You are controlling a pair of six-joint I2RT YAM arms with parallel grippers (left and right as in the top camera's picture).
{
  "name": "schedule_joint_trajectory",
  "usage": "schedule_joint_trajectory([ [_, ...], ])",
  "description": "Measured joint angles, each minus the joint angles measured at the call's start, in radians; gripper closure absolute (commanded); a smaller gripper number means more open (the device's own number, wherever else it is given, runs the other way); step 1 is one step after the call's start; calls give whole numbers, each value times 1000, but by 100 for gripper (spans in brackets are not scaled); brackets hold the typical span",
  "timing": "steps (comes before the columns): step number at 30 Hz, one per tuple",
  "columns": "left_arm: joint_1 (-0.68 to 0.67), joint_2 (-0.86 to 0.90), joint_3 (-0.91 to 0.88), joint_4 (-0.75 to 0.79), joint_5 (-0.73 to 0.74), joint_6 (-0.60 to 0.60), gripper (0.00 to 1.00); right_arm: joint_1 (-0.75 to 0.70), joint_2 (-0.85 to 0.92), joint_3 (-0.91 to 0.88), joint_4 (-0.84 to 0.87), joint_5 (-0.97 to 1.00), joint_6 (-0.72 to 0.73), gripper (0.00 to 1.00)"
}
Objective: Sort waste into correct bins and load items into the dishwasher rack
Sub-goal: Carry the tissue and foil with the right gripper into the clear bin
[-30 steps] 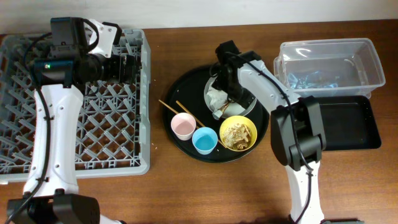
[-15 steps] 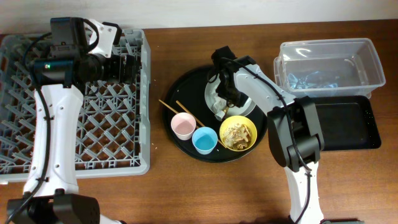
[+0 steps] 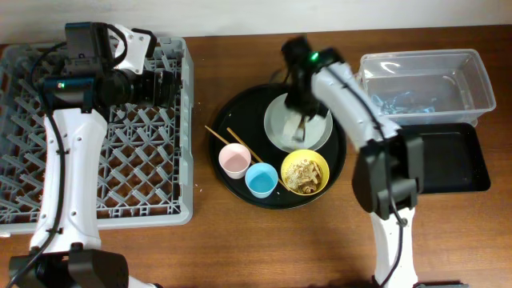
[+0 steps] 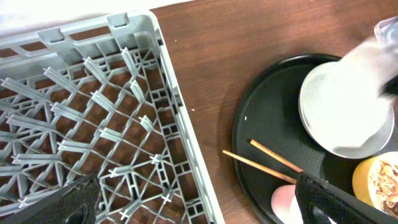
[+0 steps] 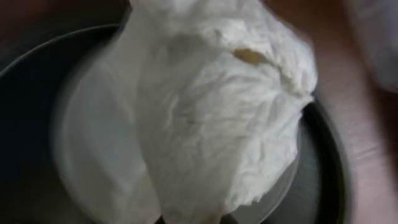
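Observation:
My right gripper (image 3: 302, 110) is shut on a crumpled white napkin (image 5: 211, 124), which hangs just above the pale grey-green plate (image 3: 280, 128). In the right wrist view the napkin fills most of the picture and hides the fingers; the plate (image 5: 81, 143) shows behind it. A yellow bowl (image 3: 306, 172) holds beige food scraps. Beside it stand a pink cup (image 3: 235, 162) and a blue cup (image 3: 263, 180), with two chopsticks (image 3: 232, 142) lying close by. My left gripper (image 3: 164, 84) is open over the grey rack (image 3: 120, 160), nothing between its fingers (image 4: 336, 199).
The dishes sit on a large round black tray (image 3: 240, 112) at the table's middle. At the right stand a clear plastic box (image 3: 424, 80) with bluish bits inside and a shallow black rectangular tray (image 3: 448, 156) in front of it. Bare wooden table lies between rack and round tray.
My right gripper closed on the napkin on the plate and lifted it, the arm swinging up and slightly right. The left arm has not moved.

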Motion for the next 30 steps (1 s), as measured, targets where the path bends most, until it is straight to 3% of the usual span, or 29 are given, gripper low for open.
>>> schedule_joint_trajectory([
  [6,0,0,0,0,0,0,1,-180,-102,269,-138,-5,-19,96],
  [10,0,0,0,0,0,0,1,-326,-119,295,-138,-4,-21,96],
  [18,0,0,0,0,0,0,1,-566,-78,253,31,-5,-23,94],
  [20,0,0,0,0,0,0,1,-589,-54,248,56,-5,-23,70],
  [21,0,0,0,0,0,0,1,-595,-40,248,67,-5,-23,43],
  [22,0,0,0,0,0,0,1,-596,-35,248,69,-5,-26,29],
  [23,0,0,0,0,0,0,1,-597,-7,247,77,-8,-25,22],
  [26,0,0,0,-1,0,0,1,-597,16,242,69,-12,-24,15],
  [30,0,0,0,0,0,0,1,-596,18,241,69,-13,-37,15],
])
